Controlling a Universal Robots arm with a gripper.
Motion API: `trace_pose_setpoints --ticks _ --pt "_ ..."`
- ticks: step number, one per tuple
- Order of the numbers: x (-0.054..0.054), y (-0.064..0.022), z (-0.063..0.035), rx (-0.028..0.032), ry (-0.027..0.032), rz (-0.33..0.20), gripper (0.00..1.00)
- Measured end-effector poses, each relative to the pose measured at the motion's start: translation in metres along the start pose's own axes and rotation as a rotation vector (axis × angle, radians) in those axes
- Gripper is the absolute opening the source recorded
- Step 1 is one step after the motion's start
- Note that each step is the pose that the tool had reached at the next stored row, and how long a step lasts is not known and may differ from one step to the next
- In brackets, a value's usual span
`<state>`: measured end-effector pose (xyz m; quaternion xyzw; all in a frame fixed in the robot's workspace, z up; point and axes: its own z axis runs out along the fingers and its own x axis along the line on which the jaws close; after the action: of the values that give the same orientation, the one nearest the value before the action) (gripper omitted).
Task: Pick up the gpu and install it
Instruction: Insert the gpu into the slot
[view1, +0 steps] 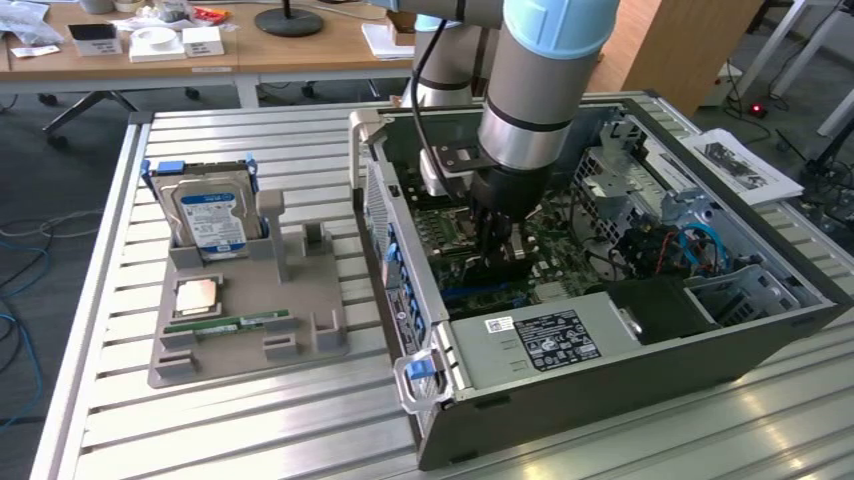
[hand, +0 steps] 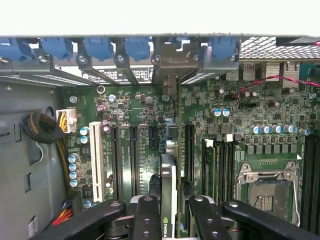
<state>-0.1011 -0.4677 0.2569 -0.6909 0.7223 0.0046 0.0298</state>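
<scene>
In the wrist view the gpu (hand: 169, 175) runs edge-on between my two black fingers (hand: 145, 215), a thin dark card with a small green logo on it. My gripper (hand: 171, 225) is shut on it. The card stands over the long expansion slots of the green motherboard (hand: 135, 105), its far end reaching the rear slot frame with the blue clips (hand: 100, 47). I cannot tell whether it is seated. In the exterior view my gripper (view1: 501, 250) is lowered inside the open computer case (view1: 601, 390) with the dark gpu (view1: 494, 270) at its tips.
On the slatted table at the exterior view's left, a grey holder (view1: 247, 300) carries a silver hard drive (view1: 207, 215), a processor chip (view1: 198, 297) and a green memory stick (view1: 247, 323). Inside the case are an open processor socket (hand: 265, 192) and a cable bundle (hand: 45, 130).
</scene>
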Motion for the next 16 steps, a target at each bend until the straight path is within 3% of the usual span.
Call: trace_pose_setpoints --ticks 16 --pt "0.0002 0.0001 0.0042 0.0000 -0.0001 -0.003 0.27"
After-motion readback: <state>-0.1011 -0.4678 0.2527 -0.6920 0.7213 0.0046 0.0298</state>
